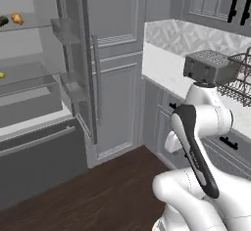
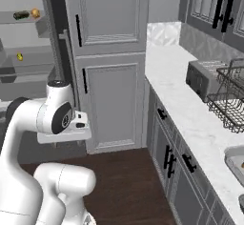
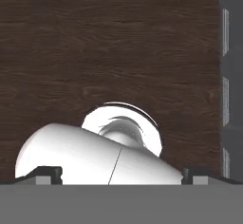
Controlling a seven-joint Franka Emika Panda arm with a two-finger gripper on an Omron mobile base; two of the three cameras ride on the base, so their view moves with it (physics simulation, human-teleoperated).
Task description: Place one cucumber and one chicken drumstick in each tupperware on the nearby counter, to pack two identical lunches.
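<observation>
A dark green cucumber (image 1: 4,20) (image 2: 21,15) and an orange-brown chicken drumstick (image 1: 17,18) (image 2: 35,13) lie side by side on an upper shelf of the open fridge, far left. A yellow banana (image 1: 1,75) (image 2: 19,56) rests on the shelf below. The white marble counter (image 1: 162,66) (image 2: 186,100) runs along the right. A grey tupperware (image 2: 236,158) shows its rounded rim at the right edge, and a sliver of another grey tray (image 2: 241,202) lies nearer. My gripper (image 3: 121,174) is open and holds nothing. It points down at the wood floor above my own base, far from the fridge.
The fridge door (image 1: 73,73) with its door shelves stands open between the shelves and a tall grey cabinet (image 2: 112,95). A toaster (image 1: 208,66) (image 2: 202,78) and a wire rack (image 1: 240,80) (image 2: 228,102) sit on the counter. Dark wood floor (image 1: 98,196) lies in front.
</observation>
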